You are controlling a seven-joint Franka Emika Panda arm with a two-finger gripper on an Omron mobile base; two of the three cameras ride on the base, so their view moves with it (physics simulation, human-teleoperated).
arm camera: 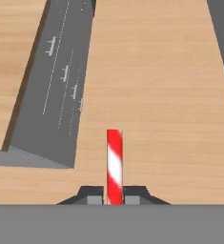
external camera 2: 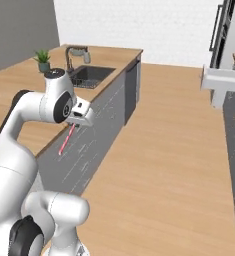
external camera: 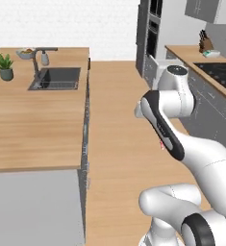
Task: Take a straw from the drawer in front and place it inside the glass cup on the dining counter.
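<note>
Red-striped straw [arm camera: 114, 164] clamped in gripper [arm camera: 114, 196] above wooden floor [arm camera: 170, 95]; dining counter [external camera 2: 19, 95] grey base alongside.

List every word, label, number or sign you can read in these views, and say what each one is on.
None: no readable text in any view.
The straw held in the end effector has only red and white stripes.
The dining counter, its grey base and the open drawer are plain.
</note>
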